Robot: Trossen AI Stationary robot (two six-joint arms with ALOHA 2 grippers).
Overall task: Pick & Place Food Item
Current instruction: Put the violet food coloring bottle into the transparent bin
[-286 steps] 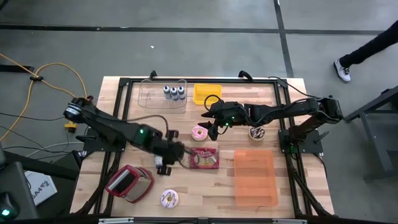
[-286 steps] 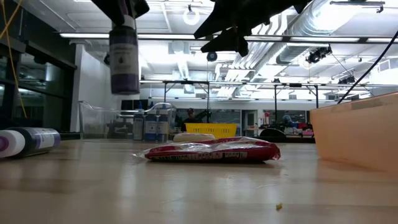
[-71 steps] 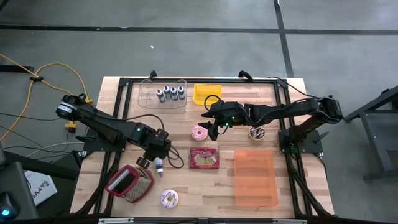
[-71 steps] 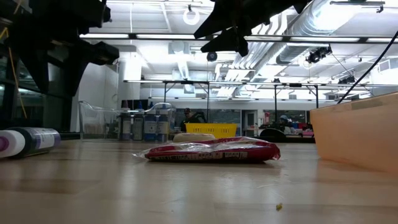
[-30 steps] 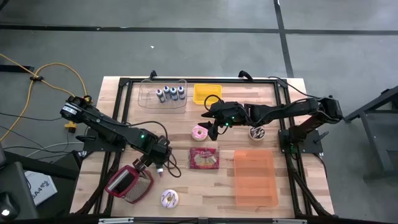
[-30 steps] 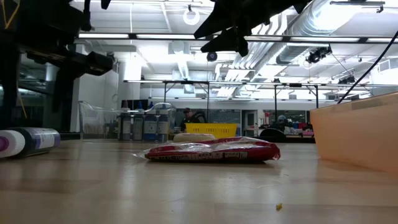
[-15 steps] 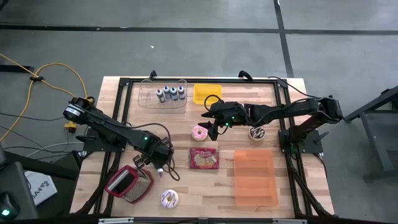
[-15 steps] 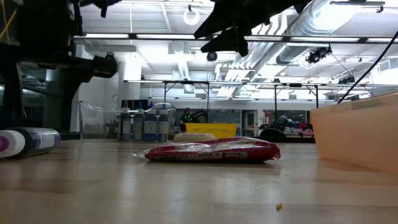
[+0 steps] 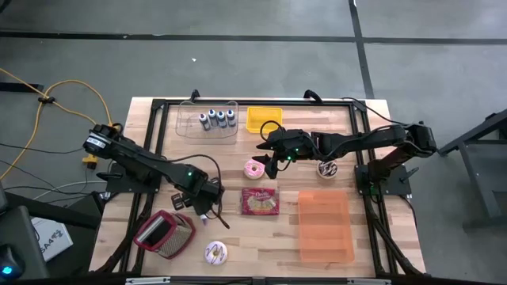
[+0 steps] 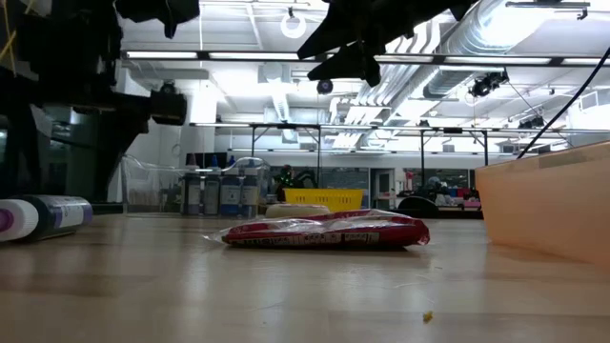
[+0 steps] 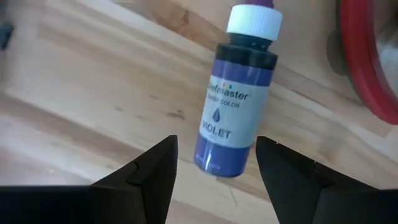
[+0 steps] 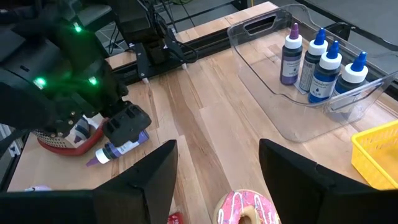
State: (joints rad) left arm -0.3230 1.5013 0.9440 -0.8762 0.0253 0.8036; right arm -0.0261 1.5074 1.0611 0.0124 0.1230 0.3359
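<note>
A violet food-colouring bottle point(image 11: 238, 118) with a white cap lies on its side on the wooden table, also seen in the low view point(image 10: 43, 215). My left gripper point(image 11: 214, 146) hangs open right above it, pointing down, with a finger on either side of the bottle's base end and clear of it; in the high view it is left of centre point(image 9: 200, 204). My right gripper point(image 12: 217, 180) waits open above a pink donut point(image 9: 254, 169) at mid-table.
A clear bin point(image 9: 207, 120) with several bottles and a yellow bin point(image 9: 264, 119) stand at the far edge. A red snack packet point(image 9: 260, 201), an orange bin point(image 9: 325, 226), a red basket point(image 9: 165, 233), a white donut point(image 9: 215, 252) and a chocolate donut point(image 9: 328, 169) lie around.
My left gripper has rolled about its downward-pointing line above the violet bottle and has stayed open. The bottle has not moved.
</note>
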